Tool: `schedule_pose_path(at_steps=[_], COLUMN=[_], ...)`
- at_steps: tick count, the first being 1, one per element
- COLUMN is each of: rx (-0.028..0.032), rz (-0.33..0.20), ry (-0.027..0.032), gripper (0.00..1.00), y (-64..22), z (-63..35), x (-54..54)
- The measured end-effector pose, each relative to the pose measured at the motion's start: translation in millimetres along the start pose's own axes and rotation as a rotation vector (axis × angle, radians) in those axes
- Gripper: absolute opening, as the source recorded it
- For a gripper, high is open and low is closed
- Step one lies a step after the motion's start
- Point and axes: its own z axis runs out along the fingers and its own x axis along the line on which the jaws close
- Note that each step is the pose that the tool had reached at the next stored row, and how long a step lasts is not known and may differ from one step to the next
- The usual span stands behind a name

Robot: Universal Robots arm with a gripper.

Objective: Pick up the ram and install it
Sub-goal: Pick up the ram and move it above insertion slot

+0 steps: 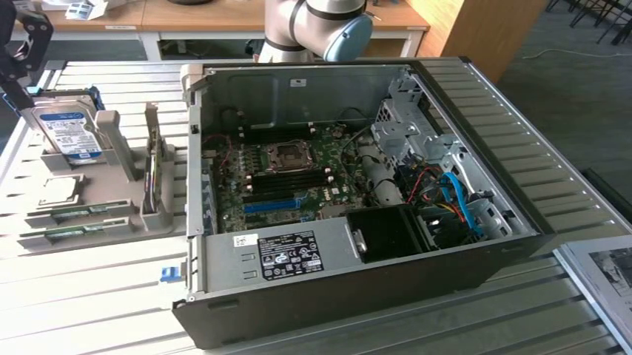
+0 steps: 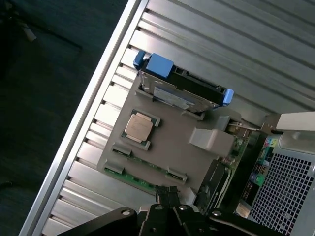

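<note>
One gray moulded block (image 1: 114, 196) sits at the exterior view's left on the ribbed metal surface (image 1: 89, 296). It carries a silver hard drive (image 1: 69, 133) with a blue-white label stood on edge, a small square processor (image 1: 59, 191) with a dull metal lid, and, along the block's near edge, the ram (image 1: 69, 234). The ram is a thin, long green board seated in end clips and not yet lifted. In the wrist view the claw (image 2: 166, 191) shows black fingers pressed together with nothing between them. It hangs over the block just beside one end of the ram (image 2: 132, 178); whether it touches cannot be told. Judgement: the step in hand is the approach to the pick, with the task barely begun. A grasp would call for the jaws parted, squared across the board's narrow thickness, and set on its edges rather than on its chips, since the board looks rigid, slick and brittle. Centre frame in the exterior view stands the open computer case (image 1: 474, 281), black-skinned with bare sheet-metal walls. Inside it is a green motherboard (image 1: 286, 185), with dark parallel slots near the processor socket (image 1: 289, 153). Further right are a perforated metal drive cage (image 1: 405, 126) and red and blue cables (image 1: 449, 196).
</note>
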Motion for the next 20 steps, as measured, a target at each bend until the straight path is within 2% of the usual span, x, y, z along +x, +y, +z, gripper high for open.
schedule_pose_path(at_steps=[1, 20], rx=[-0.0007, -0.0070], rz=[-0.028, -0.309], ry=[0.0010, 0.0115], gripper=[0.10, 0.10], y=[0.0, 0.0], z=[0.0, 0.5], x=[0.0, 0.0])
